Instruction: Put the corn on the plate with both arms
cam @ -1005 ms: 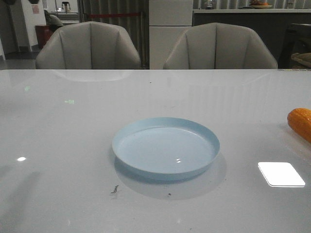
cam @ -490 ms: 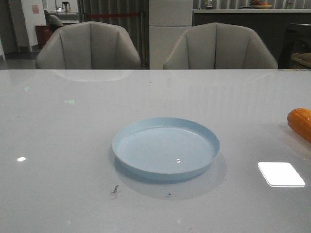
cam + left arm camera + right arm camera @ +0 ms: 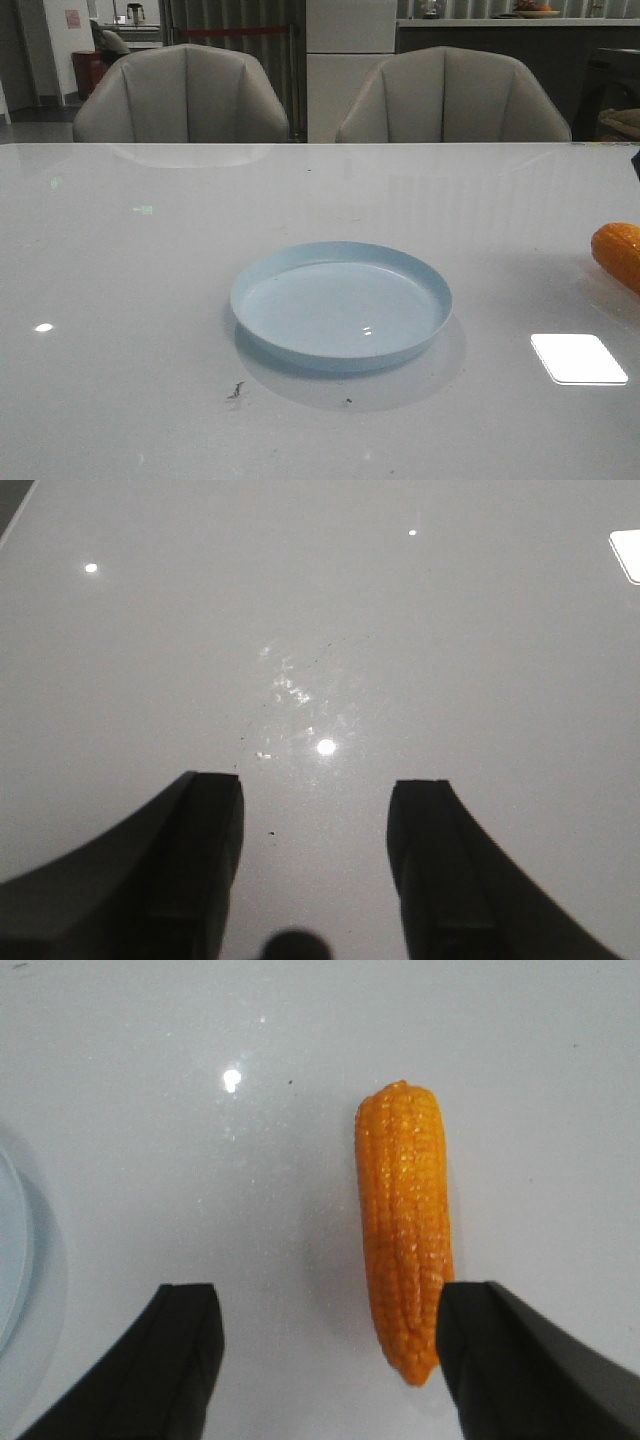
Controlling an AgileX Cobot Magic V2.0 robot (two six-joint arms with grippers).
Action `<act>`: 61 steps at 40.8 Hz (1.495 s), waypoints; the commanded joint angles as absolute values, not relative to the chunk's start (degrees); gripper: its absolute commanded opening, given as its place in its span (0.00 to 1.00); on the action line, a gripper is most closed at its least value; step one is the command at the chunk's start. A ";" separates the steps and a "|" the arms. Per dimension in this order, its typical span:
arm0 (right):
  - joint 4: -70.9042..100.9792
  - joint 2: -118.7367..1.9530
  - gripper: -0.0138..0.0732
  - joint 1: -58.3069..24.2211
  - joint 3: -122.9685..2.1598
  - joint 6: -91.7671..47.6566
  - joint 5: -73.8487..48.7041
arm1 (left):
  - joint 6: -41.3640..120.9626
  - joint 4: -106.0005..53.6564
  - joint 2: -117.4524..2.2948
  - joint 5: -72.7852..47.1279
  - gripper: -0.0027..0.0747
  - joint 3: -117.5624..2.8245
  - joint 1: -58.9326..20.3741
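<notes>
The plate point(image 3: 341, 306) is pale blue, plain, with no pattern on it. The corn point(image 3: 403, 1228) is bright orange and glossy, with rows of small bumpy kernels along its length. The tabletop point(image 3: 150, 300) is light grey and shiny, with white spots of reflected light and a few small dark specks. The jaws of both arms are black. The two chairs point(image 3: 182, 95) behind are grey-beige.
</notes>
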State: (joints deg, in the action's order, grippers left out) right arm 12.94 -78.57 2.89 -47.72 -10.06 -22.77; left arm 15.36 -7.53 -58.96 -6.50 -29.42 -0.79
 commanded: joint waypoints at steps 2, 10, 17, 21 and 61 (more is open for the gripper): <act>12.56 -81.81 0.80 4.00 -54.53 -10.04 -20.62 | 15.25 -8.08 -57.88 -2.69 0.55 -31.09 -0.77; 10.41 -88.81 0.80 5.18 -60.19 -10.04 -24.78 | 15.25 -8.08 -57.88 -2.69 0.55 -31.09 -0.77; 10.18 -93.41 0.80 5.33 -60.72 -10.04 -24.69 | 15.25 -8.08 -57.88 -2.92 0.55 -31.09 -0.77; 10.18 -95.74 0.80 5.33 -60.72 -10.04 -24.31 | 15.25 -8.08 -57.88 -3.01 0.55 -31.09 -0.77; 10.18 -103.66 0.49 4.40 -66.57 -10.04 -21.00 | 15.25 -8.08 -57.88 -3.28 0.55 -31.09 -0.77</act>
State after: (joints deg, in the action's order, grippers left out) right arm 10.23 -106.29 4.84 -62.34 -10.06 -21.46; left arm 15.36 -7.66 -58.86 -7.29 -29.42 -0.79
